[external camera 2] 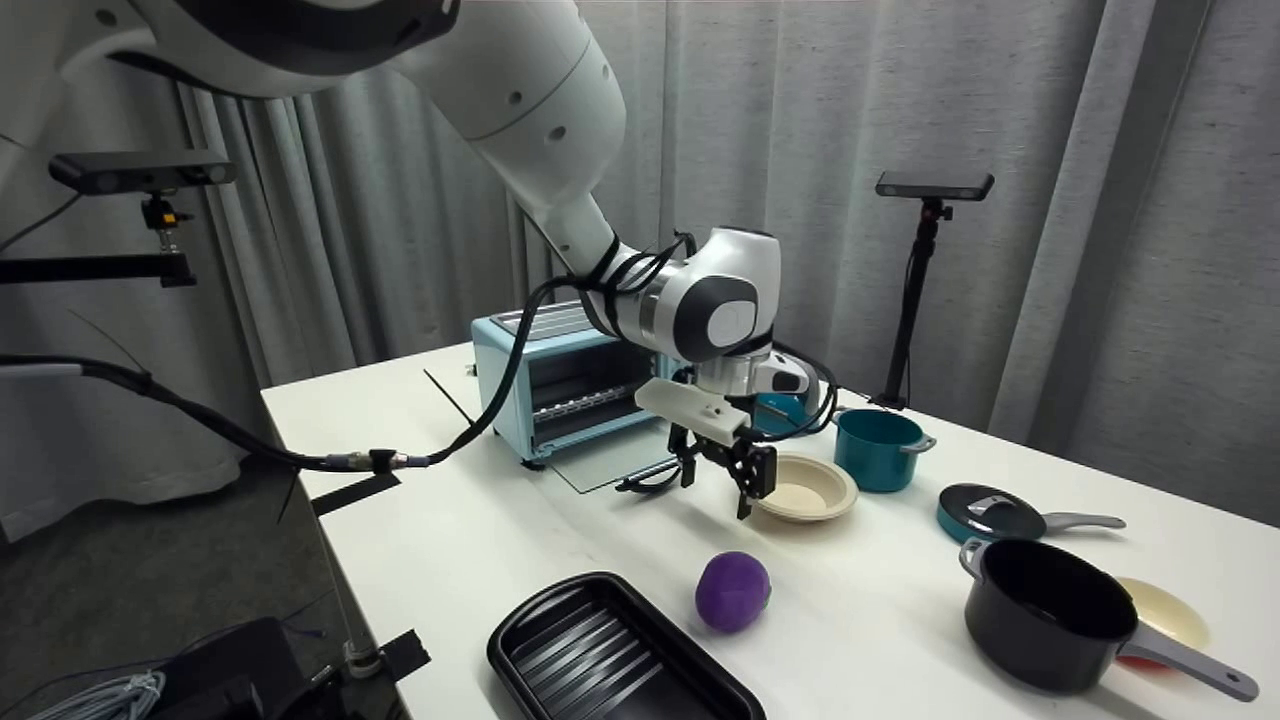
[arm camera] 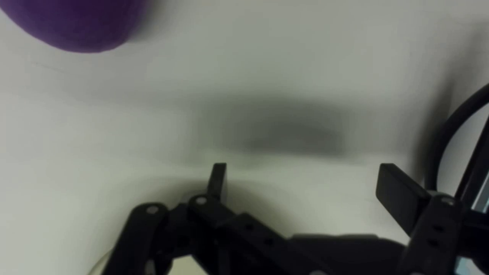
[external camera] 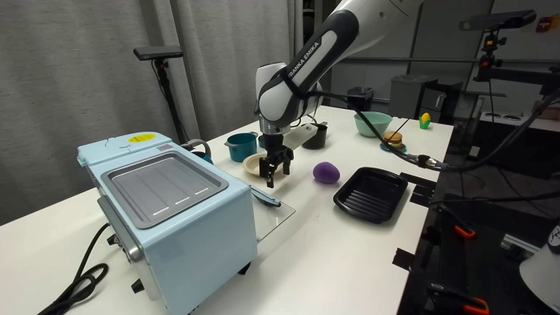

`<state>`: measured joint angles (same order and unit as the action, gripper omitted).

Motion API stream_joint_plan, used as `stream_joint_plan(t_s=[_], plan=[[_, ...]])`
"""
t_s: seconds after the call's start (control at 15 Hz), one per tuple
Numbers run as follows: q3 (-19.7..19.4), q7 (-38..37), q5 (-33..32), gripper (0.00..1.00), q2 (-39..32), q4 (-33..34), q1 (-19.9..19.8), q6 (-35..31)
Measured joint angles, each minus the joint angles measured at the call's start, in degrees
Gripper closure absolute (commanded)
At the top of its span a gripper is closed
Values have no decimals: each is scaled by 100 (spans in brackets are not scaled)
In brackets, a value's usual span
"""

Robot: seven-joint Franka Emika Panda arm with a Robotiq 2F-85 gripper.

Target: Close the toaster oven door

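Note:
The pale blue toaster oven stands on the white table; in an exterior view its dark front opening shows. The toaster oven door is open, a clear glass panel folded down low over the table; it also shows in an exterior view. Its black curved handle lies at the outer edge and appears at the right of the wrist view. My gripper is open and empty, pointing down just beyond the handle, apart from it in both exterior views. In the wrist view the fingers are wide apart.
A beige bowl sits close beside my gripper. A purple object and a black ridged tray lie in front. A teal pot, a lidded teal pan and a black pot stand farther along the table.

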<state>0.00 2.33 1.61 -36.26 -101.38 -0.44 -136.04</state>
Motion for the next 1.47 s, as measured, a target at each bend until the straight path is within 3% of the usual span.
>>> stream_joint_plan(t_s=[0.47,1.2,1.47], plan=[[12,71,-11,0,-4,-30,7,-13],[187,878,9,0,-117,-40,-135,-185],[445,811,-71,0,-23,-513,107,-630]])
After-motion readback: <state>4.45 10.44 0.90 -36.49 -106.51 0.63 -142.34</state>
